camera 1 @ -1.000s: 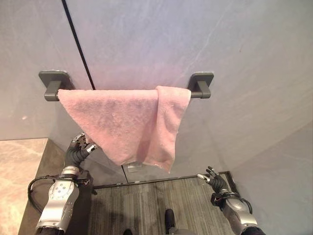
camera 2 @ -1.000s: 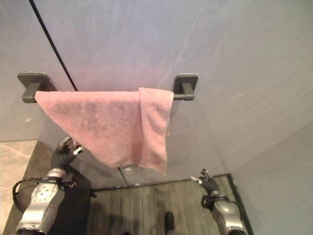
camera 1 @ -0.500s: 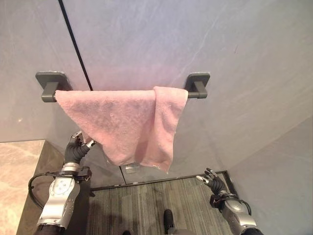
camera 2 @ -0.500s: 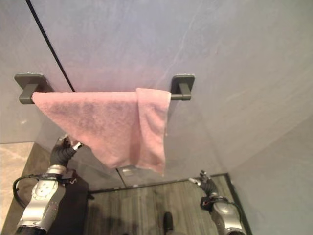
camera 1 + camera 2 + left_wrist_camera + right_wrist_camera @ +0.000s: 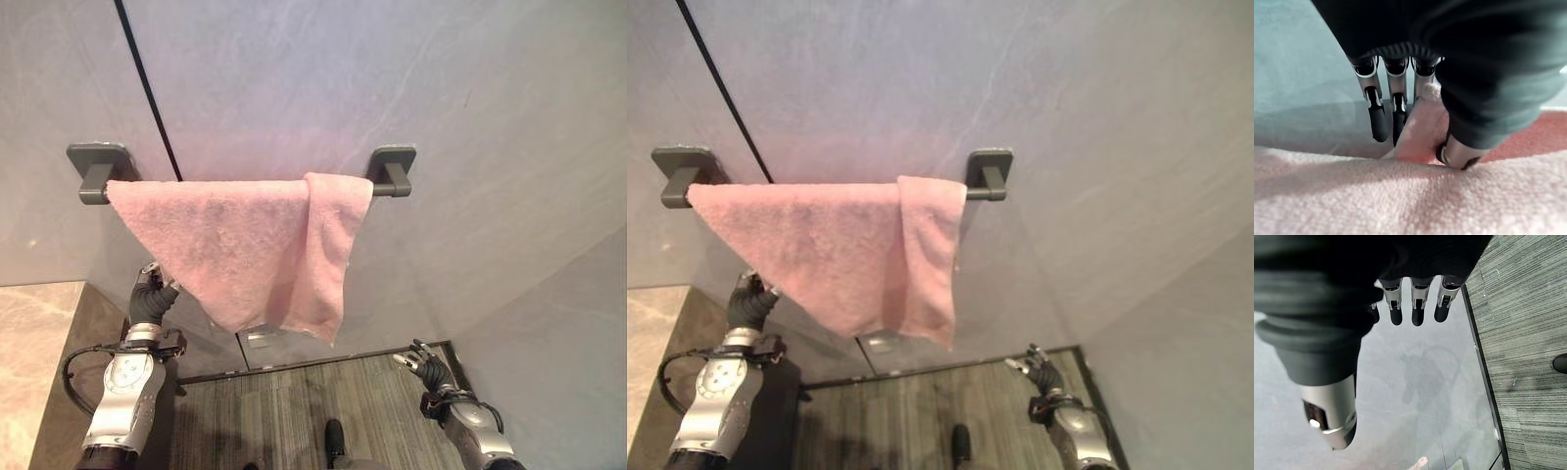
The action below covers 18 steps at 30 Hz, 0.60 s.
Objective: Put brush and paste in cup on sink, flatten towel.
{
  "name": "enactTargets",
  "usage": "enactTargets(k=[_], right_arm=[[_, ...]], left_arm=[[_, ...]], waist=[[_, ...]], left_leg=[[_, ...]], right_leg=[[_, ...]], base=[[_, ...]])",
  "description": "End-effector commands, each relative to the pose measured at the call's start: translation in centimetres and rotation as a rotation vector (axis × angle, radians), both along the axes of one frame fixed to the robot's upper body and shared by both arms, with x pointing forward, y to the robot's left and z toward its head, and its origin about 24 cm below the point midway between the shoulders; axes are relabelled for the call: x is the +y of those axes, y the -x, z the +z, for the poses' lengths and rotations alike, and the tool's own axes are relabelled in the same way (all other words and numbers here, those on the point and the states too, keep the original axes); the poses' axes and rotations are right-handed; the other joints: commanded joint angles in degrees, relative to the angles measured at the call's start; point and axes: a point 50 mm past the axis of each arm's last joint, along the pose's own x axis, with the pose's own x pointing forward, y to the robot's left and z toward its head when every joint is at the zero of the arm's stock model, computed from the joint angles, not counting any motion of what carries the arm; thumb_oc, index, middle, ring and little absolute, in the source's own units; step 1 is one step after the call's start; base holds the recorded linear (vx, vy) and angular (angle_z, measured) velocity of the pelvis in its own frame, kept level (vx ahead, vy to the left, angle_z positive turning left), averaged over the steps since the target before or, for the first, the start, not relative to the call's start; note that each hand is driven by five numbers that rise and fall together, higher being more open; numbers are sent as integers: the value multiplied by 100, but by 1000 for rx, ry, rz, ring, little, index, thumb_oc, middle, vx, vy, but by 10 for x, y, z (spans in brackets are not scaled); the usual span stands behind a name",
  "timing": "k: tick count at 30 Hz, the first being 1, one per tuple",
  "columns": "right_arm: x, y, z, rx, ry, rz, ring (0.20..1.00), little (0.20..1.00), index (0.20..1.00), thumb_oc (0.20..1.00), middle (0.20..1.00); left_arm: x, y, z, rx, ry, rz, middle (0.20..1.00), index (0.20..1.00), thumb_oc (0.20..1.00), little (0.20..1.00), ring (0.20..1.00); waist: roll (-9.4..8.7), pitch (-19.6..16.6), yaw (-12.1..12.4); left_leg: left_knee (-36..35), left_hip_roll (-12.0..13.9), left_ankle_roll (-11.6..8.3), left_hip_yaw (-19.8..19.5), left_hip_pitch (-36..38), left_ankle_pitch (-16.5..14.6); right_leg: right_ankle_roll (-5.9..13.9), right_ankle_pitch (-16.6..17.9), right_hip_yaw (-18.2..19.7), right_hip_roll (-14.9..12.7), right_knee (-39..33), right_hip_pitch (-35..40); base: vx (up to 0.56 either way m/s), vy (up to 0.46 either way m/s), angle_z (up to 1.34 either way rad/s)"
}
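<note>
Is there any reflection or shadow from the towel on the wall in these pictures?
Left eye view: the wall just above the towel carries a faint pink glow, apparently the towel's reflection; the right eye view shows the same. Left wrist view: the towel is dimmer where the left hand pinches it, brightest across the nearer fold.

Towel [image 5: 245, 245] hangs over towel bar [image 5: 384, 186] on wall [image 5: 392, 78]; right part doubled over itself, lower edge slants down to a point near the middle. Bar's two mounts sit at either end, towel between them. Left robot hand [image 5: 150, 299] below towel's left edge, pinching it w/ thumb and fingers. Right robot hand [image 5: 423, 364] low at right, well apart from towel, over floor [image 5: 284, 411].
</note>
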Motion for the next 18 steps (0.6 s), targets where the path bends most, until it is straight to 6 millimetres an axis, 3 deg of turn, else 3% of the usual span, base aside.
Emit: enactTargets(k=[1,5,9,18], right_arm=[[-3,-23,17,-115,31,2,1000,1000,1000,1000,1000],[-3,-23,17,-113,30,0,1000,1000,1000,1000,1000],[-2,-23,16,-111,34,5,1000,1000,1000,1000,1000],[-3,-22,15,-105,42,-1,1000,1000,1000,1000,1000]], left_arm=[[4,-10,34,-177,0,5,373,373,373,373,373],[4,-10,34,-179,3,3,347,347,347,347,347],[2,-12,35,-187,19,5,200,200,200,200,200],[-1,-12,28,-172,51,2,200,200,200,200,200]], waist=[[81,96,46],[67,95,52],[30,93,47],[15,84,36]], left_leg=[[237,-95,58,-120,17,-181],[241,-86,54,-125,10,-179],[252,-75,53,-128,3,-188],[249,-65,52,-111,24,-196]], right_leg=[[629,-100,-70,-345,12,377],[622,-112,-87,-334,12,381],[619,-117,-84,-315,12,379],[613,-115,-48,-301,12,384]], base=[[0,0,0],[0,0,0],[0,0,0],[0,0,0]])
